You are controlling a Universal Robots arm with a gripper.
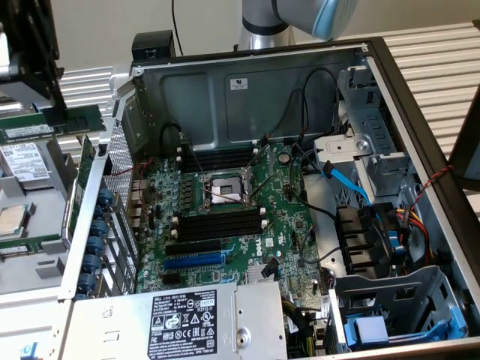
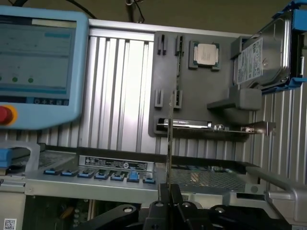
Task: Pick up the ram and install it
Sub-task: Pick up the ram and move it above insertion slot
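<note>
One open computer case [image 1: 225, 90] holds a green motherboard [image 1: 285, 217] with long black memory slots [image 1: 217, 225], a blue expansion slot [image 1: 193, 262] and a processor socket [image 1: 225, 191]. Beside it, on the exterior view's left, a gray tray [image 2: 192, 105] carries a processor chip [image 2: 206, 53] and a hard drive [image 2: 261, 55]. A blue-framed touch screen [image 2: 38, 62] stands near the tray. Outside the case, over the tray, the tool [image 2: 169, 191] is clamped on the ram [image 2: 169, 143], seen edge-on between its fingers.
</note>
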